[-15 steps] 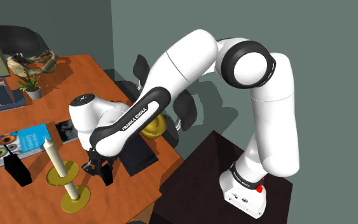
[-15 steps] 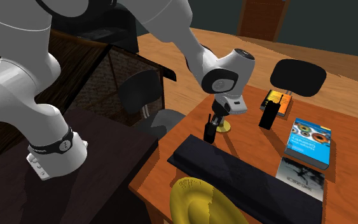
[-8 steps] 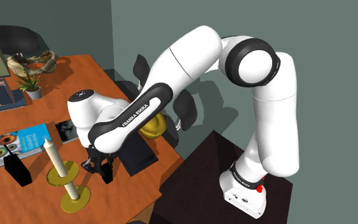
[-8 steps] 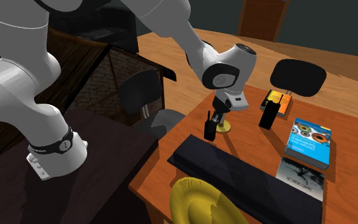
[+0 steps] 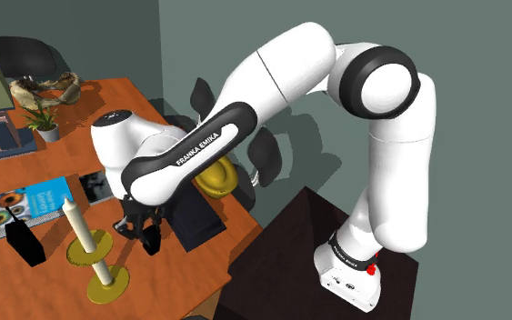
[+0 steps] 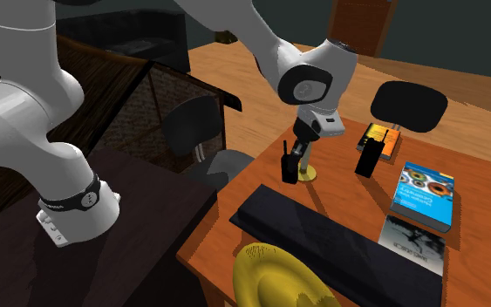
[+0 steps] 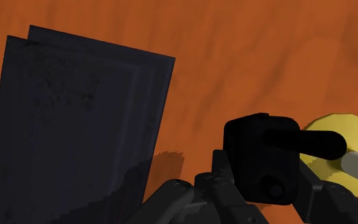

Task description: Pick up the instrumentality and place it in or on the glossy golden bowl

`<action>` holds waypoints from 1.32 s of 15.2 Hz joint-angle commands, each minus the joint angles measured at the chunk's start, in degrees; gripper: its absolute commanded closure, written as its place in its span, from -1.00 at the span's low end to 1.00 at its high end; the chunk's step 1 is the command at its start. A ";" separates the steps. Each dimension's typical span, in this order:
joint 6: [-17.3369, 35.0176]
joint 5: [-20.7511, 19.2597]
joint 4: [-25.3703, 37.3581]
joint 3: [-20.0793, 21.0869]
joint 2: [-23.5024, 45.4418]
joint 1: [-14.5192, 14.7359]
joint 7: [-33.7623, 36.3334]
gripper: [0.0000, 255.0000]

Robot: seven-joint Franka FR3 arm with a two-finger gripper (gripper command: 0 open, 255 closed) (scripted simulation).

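Black gripper (image 5: 143, 227) fingers, in the shoulder view, are clamped on a black handheld radio (image 5: 152, 241) over the orange table (image 5: 54, 155), near a candlestick (image 5: 81, 229). The golden bowl (image 5: 215, 179) sits apart, past a dark mat (image 5: 195, 223). In the second exterior view we see the radio (image 6: 287, 167) upright, aerial up, near the table's edge, with the bowl (image 6: 274, 277) lower down. In the wrist view we see fingers (image 7: 314, 191) hugging the radio's (image 7: 260, 159) sides.

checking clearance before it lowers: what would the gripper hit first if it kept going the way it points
It points down at the table. The radio clasped in the gripper would probably touch bare wood first, between the dark mat and the yellow candle base. Depth is unclear.
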 commanded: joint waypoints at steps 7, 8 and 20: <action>-4.63 1.74 0.87 1.08 -4.06 -0.77 -0.71 1.00; -5.24 1.95 1.04 1.20 -4.53 -0.86 -0.80 1.00; -12.90 4.17 4.07 2.22 -9.51 -1.69 -1.71 1.00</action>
